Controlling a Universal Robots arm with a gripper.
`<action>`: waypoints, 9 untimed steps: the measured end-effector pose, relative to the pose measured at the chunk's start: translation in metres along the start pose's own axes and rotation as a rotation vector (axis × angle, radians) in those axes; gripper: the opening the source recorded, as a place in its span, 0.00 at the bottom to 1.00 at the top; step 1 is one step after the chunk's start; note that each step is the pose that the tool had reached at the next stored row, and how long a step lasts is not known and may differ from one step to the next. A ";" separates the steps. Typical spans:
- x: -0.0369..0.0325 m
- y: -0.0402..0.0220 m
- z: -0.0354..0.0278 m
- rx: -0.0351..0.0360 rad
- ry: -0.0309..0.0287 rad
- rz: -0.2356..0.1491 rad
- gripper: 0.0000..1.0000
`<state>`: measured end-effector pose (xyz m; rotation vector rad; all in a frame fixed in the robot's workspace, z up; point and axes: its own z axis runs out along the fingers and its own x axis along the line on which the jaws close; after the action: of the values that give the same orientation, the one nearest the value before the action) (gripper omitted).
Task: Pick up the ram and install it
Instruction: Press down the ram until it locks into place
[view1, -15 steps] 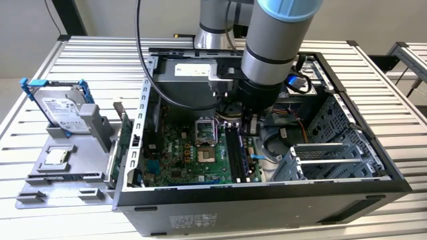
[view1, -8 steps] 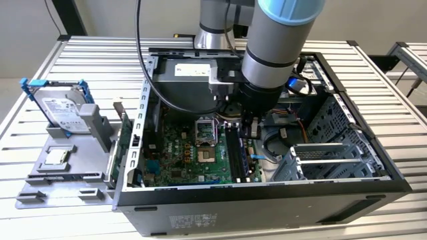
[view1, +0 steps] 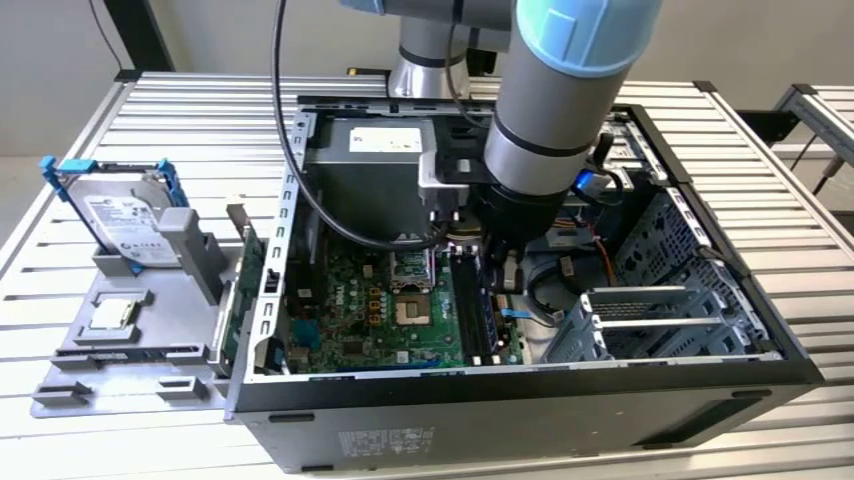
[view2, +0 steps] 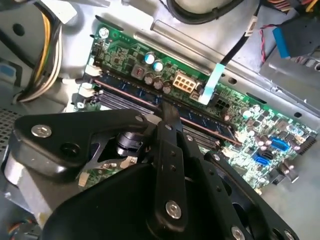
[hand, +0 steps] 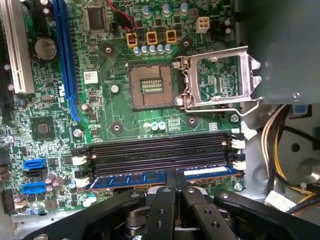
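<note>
Arm reaches down into the open computer case, gripper low over the motherboard. In the first wrist view the ram lies along the slot nearest the board edge, blue board and white label showing, with the fingertips drawn together on its top edge at mid-length. Three neighbouring black slots sit empty. Pick-up looks done; stick is in or entering its slot. Full seating and end latches cannot be judged. Hard drive rests on the tray outside, well apart.
</note>
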<state>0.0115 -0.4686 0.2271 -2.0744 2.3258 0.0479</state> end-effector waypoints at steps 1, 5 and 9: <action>0.0001 0.0000 0.0003 -0.0002 0.0003 -0.001 0.00; 0.0003 -0.0005 0.0041 -0.0006 0.0019 -0.005 0.00; 0.0007 -0.0005 0.0109 -0.0006 0.0030 -0.005 0.00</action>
<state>0.0119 -0.4688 0.2162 -2.0822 2.3224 0.0455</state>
